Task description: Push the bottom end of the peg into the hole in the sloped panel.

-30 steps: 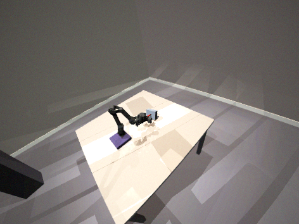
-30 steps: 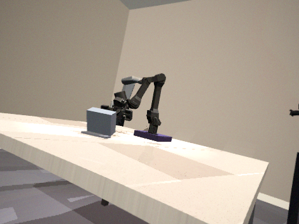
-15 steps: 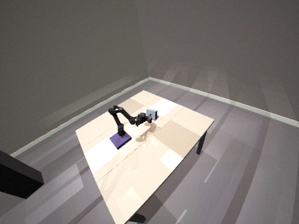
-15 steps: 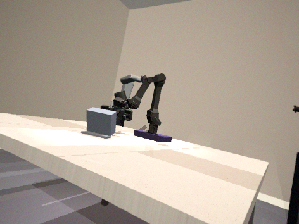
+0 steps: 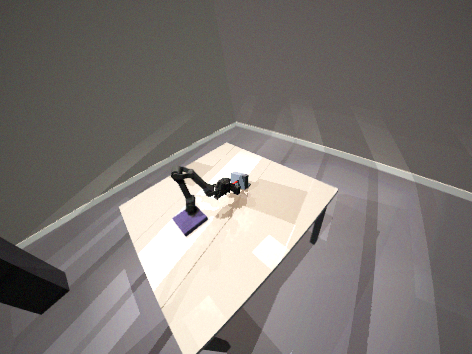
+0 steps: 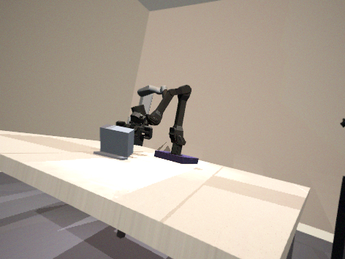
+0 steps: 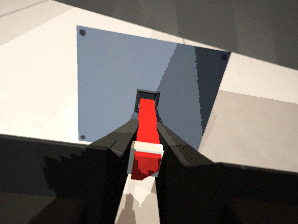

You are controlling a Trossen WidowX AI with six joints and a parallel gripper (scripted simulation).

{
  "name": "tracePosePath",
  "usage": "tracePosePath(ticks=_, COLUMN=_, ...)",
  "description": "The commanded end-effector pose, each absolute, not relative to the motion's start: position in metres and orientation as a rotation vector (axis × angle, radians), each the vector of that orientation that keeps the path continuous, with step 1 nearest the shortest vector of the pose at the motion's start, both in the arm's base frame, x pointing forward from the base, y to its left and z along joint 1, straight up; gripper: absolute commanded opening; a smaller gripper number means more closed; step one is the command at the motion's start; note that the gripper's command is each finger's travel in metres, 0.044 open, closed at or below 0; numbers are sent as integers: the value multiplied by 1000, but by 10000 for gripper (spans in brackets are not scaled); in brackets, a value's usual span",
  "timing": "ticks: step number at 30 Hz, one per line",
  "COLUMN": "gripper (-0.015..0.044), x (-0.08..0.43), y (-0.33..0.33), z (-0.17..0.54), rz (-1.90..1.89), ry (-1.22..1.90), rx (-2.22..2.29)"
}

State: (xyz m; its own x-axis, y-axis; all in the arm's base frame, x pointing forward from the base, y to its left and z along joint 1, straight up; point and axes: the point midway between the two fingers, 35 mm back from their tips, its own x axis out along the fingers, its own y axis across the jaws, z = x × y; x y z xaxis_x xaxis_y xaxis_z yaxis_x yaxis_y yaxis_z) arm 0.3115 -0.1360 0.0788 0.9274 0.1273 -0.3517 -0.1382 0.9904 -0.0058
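The pale wooden desk [image 6: 226,205] carries 2 things, centre-left of frame: a grey-blue panel block [image 6: 117,140] and the arm's purple base plate [image 6: 176,157].
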Motion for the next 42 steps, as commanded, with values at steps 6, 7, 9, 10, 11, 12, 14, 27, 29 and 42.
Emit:
tracePosePath(ticks=6, gripper=0, x=316, y=-137, z=81, rz=137, ry=350, rx=-40)
tracePosePath(ticks=7, gripper=0, x=317, y=-137, z=81, rz=137, ry=350, rx=-40)
tracePosePath(ticks=9, gripper=0, x=317, y=-137, z=81, rz=137, ry=350, rx=-40)
tracePosePath(ticks=10, gripper=0, x=317, y=-137, z=80, rz=137, ry=350, rx=-40)
tracePosePath(ticks=11, gripper=0, x=317, y=-137, z=80, rz=137, ry=350, rx=-40)
tracePosePath(ticks=12, gripper=0, x=317, y=-138, z=80, rz=137, ry=350, rx=-40)
tracePosePath(ticks=14, gripper=0, x=317, y=-138, z=79, rz=137, ry=350, rx=-40)
tracePosePath(ticks=27, gripper=0, x=321, y=-137, z=75, rz=137, ry=350, rx=-40)
tracePosePath(ticks=29, gripper=0, x=322, y=-137, z=75, rz=137, ry=350, rx=-40)
tracePosePath(ticks=42, gripper=0, x=328, y=-135, z=72, rz=137, ry=349, rx=-40)
